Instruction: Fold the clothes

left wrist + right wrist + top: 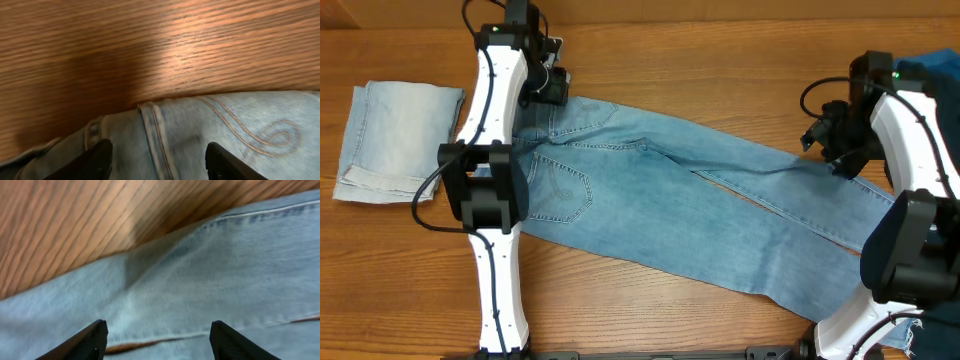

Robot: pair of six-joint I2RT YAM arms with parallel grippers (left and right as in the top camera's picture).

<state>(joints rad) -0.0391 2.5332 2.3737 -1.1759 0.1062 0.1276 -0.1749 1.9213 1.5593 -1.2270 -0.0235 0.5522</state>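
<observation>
My left arm (490,90): stretched across to the waistband of the long light-blue denim jeans (670,195).
My left tool (157,162): apart, empty.
My right arm (910,120): bent inward over one leg.
My right tool (157,340): apart, empty.

**Overhead view.** Bright, even, diffuse light. The counter (720,40) and the jeans (720,200) are sharp across the frame. Only faint, soft-edged shadows lie beside the left arm (490,100).

**Left wrist view.** A warm, bright patch of glare sits on the counter right of centre, and a broad dim shadow darkens the wood to its left. The denim is slightly soft. The left claw (157,160) shows its fingers (95,162) as dark, unfocused silhouettes at the lower edge.

**Right wrist view.** The whole frame is slightly soft, with the wood grain still clear. A pale highlight lies on the counter at upper left, and a grey shadow falls across the jeans near centre. The right claw (157,340) appears only as black, soft-edged shapes.
</observation>
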